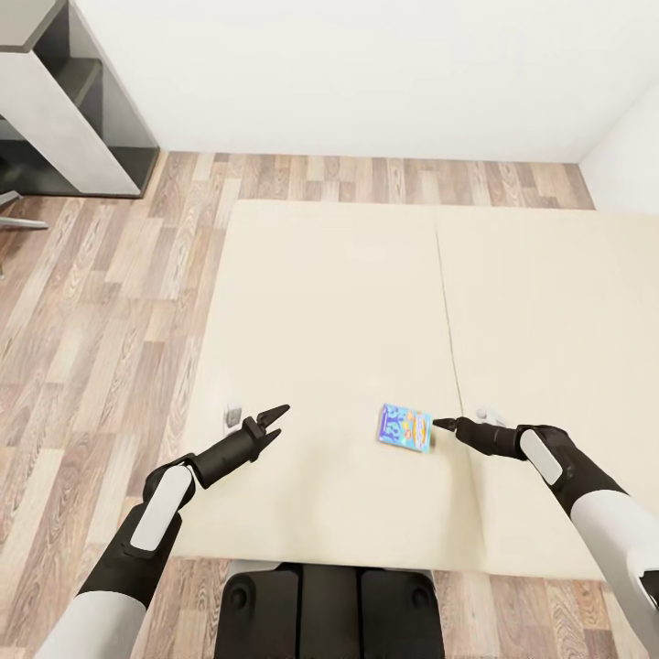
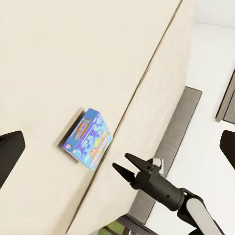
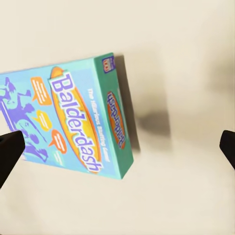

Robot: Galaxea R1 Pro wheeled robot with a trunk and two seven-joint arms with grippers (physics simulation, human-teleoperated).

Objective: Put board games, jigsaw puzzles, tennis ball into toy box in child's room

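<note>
- We see the blue Balderdash board game [image 1: 405, 427] lying flat on the beige bed [image 1: 348, 302], near the bed's front edge and just left of the mattress seam.
- Our right end effector [image 1: 446, 424] sits just beside the box's right side — its tips almost at the box edge. Its fingers look spread in the right wrist view, holding nothing.
- Our left end effector [image 1: 272, 417] hovers well apart to the box's left, fingers parted and empty.
- So the right arm is clearly nearer.
- The box's long axis runs roughly left to right across the bed, slightly tilted; we judge a grasp across its shorter width suits best.
</note>
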